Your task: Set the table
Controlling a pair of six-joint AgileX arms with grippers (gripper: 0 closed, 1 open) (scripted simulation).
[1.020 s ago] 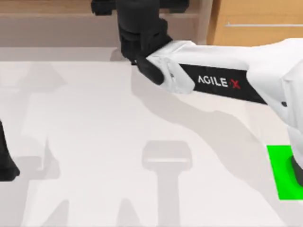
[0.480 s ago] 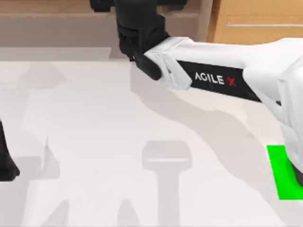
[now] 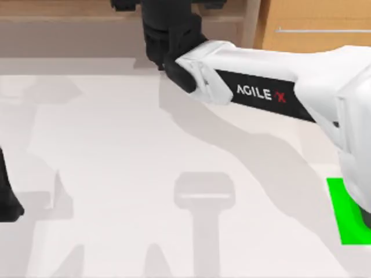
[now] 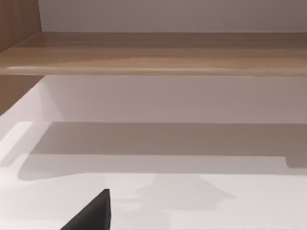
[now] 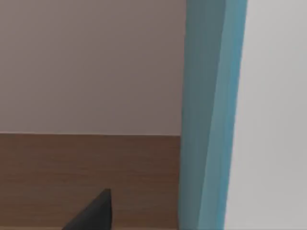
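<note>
From above, our right arm (image 3: 261,92) reaches across the white table (image 3: 116,174) to the brown shelf (image 3: 58,23) at its far edge; its wrist view shows a blue upright panel (image 5: 206,115). The green patch (image 3: 345,214) lies at the table's right. Our left arm (image 3: 7,197) sits at the left edge. We cannot tell either gripper's opening.
</note>
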